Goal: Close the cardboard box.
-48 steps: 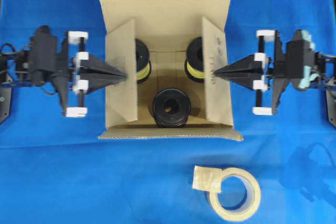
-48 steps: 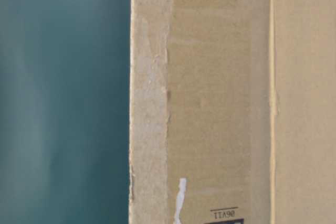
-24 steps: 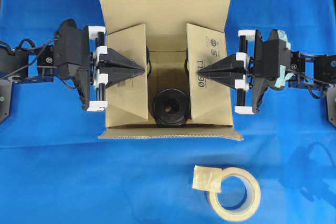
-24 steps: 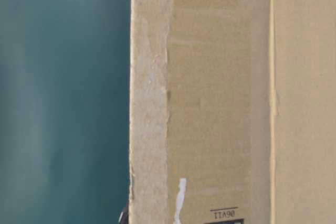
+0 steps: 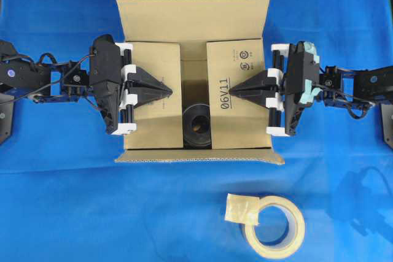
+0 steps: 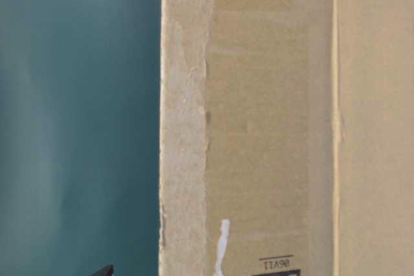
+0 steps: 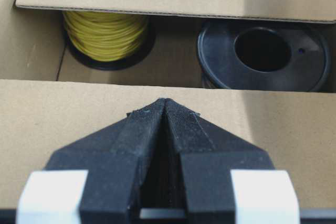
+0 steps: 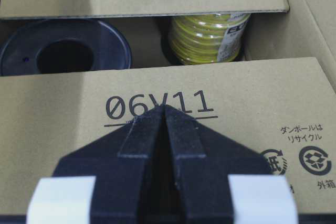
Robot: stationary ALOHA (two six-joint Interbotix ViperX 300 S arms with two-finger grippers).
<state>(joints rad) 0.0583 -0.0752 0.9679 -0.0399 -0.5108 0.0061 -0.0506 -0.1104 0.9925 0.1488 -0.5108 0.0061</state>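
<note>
The cardboard box (image 5: 193, 19) stands mid-table on the blue cloth. Its two side flaps lie folded almost flat over the opening, with a gap between them. My left gripper (image 5: 169, 90) is shut, its tip resting on top of the left flap (image 5: 150, 121). Opposite it, my right gripper (image 5: 234, 92) is shut too, tip on the right flap (image 5: 242, 124) printed "06V11". The wrist views show each gripper, left (image 7: 165, 100) and right (image 8: 164, 107), lying on its flap. The back flap and the front flap (image 5: 199, 159) stand open. Table-level, the box wall (image 6: 272, 127) fills the right.
Inside the box are a black spool (image 5: 198, 126) and two yellow wire spools (image 7: 105, 30), the latter seen only through the gap in the wrist views. A beige tape roll (image 5: 299, 225) with a loose tape piece lies on the cloth in front of the box.
Both grippers have moved inward over the box, pushing the two side flaps down from upright to nearly flat. The spools are now mostly covered.
</note>
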